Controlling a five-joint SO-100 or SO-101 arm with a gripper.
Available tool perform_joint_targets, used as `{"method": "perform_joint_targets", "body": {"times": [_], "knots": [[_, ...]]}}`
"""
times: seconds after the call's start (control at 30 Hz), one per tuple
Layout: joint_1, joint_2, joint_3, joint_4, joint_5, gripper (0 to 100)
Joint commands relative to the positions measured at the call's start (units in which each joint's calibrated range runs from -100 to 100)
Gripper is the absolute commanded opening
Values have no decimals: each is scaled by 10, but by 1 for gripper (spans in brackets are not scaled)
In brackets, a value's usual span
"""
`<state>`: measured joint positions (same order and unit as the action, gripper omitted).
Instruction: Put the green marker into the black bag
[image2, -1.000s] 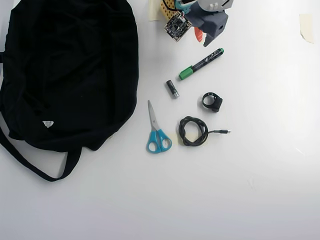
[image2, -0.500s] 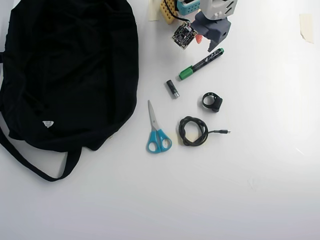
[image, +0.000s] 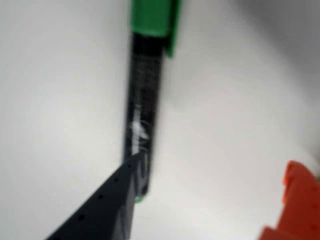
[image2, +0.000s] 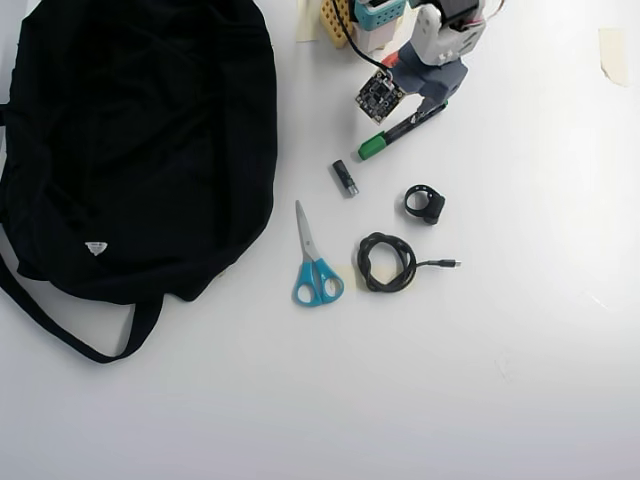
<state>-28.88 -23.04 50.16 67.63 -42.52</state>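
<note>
The green marker (image: 143, 100) lies on the white table, green cap toward the top of the wrist view. My gripper (image: 215, 167) is open and low over the marker's small green end. The black finger (image: 110, 205) overlaps that end on the left, and the orange finger (image: 297, 200) stands well off to the right. In the overhead view the marker (image2: 395, 133) lies slanted under my gripper (image2: 432, 100), cap pointing lower left. The black bag (image2: 130, 140) fills the upper left, well away from the gripper, with its white label (image2: 96, 247) showing.
A short battery (image2: 345, 178), blue-handled scissors (image2: 315, 268), a coiled black cable (image2: 388, 262) and a small black ring part (image2: 425, 204) lie below the marker. The bag's strap (image2: 70, 335) loops out at lower left. Tape (image2: 612, 55) sits at far right.
</note>
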Motion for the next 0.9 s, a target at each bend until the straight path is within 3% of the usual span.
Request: {"method": "perform_joint_targets", "body": {"times": [0.0, 0.7, 0.87], "knots": [[-2, 72, -79, -5, 4, 35], [10, 166, -71, -105, 25, 35], [18, 155, -5, -189, 26, 35]]}}
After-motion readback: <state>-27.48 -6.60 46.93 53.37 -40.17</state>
